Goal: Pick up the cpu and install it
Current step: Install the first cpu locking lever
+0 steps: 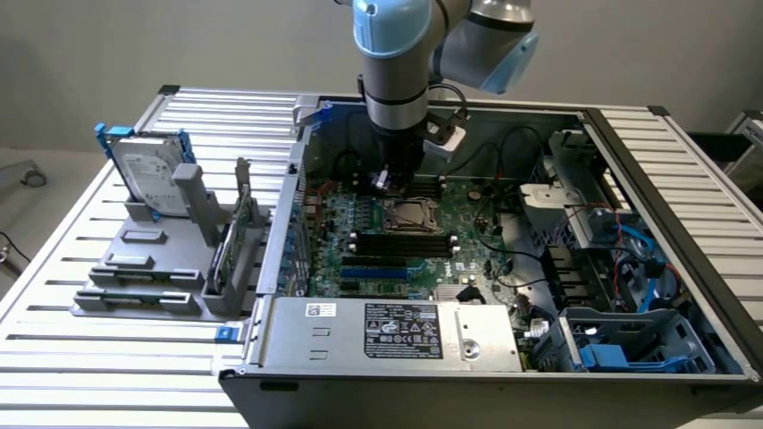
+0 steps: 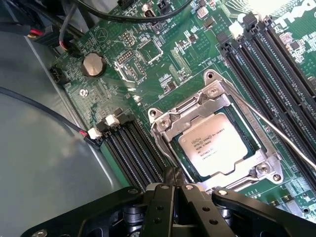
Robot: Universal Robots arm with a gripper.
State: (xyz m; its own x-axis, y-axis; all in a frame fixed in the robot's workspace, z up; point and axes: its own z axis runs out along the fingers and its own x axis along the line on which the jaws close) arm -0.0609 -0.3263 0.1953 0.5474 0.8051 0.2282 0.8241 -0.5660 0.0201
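The cpu (image 2: 213, 146) is a small square chip with a pale silvery top plate and printed text. It lies flat inside the metal-framed socket (image 2: 165, 129) on the green motherboard (image 2: 163, 69). In the exterior view the cpu (image 1: 413, 214) sits mid-board inside the open computer case. My gripper (image 2: 174, 177) is shut with nothing between its black fingers, and its tips hover just beside the socket's edge. From outside, my gripper (image 1: 385, 179) hangs a little above the board, just behind the socket.
Black memory slots (image 2: 133, 153) flank the socket, and a thin lever wire (image 2: 266, 118) crosses its far side. Cables (image 2: 44, 106) run over the grey case wall. A hard drive (image 1: 149, 170) stands in a grey holder at the exterior view's left. The power supply (image 1: 394, 331) is in front.
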